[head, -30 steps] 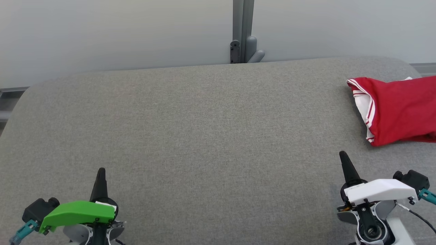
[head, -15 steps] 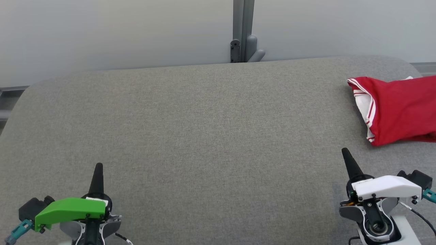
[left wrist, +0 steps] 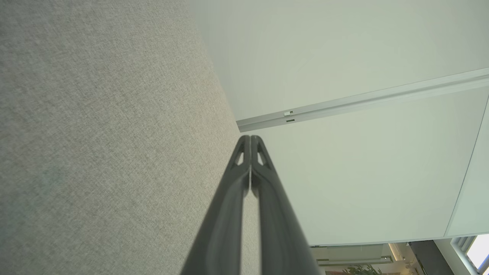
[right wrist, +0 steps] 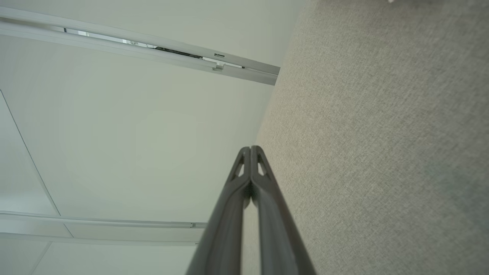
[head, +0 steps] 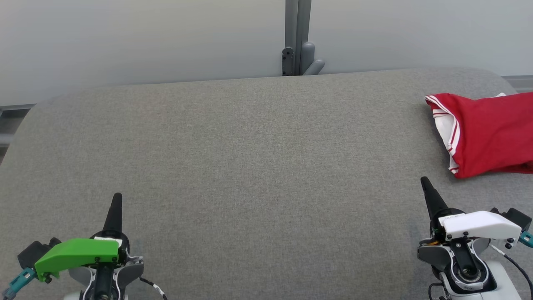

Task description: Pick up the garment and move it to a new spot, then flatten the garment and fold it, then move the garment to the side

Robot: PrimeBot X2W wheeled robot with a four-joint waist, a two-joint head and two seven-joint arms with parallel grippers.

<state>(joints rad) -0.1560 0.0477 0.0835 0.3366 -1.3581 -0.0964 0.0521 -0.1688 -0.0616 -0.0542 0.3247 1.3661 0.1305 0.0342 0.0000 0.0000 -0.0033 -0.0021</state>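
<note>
Grey woven cloth covers the worktop (head: pixel 250 146).

**Head view:** the red garment (head: pixel 487 133), w/ white striped trim, lies on the worktop's right end and is cut by the frame edge. Its compact, layered outline suggests it is already folded and parked aside, i.e. prob. the task's last step. The right gripper (head: pixel 424 181), white-capped, sits nearer the robot than the garment's near-left corner and apart from it. Its fingers are together, holding nothing. The left gripper (head: pixel 116 196), green-capped, is well apart from the garment, far to its left, and is likewise pressed together and empty. Both sit low by the near edge, judged a rest pose that leaves the garment undisturbed.

**Left wrist view:** the fingers meet tip to tip, w/ worktop fabric on one side and pale wall (left wrist: pixel 344 57) beyond.

**Right wrist view:** same arrangement, w/ the tips touching and nothing between them.
</note>
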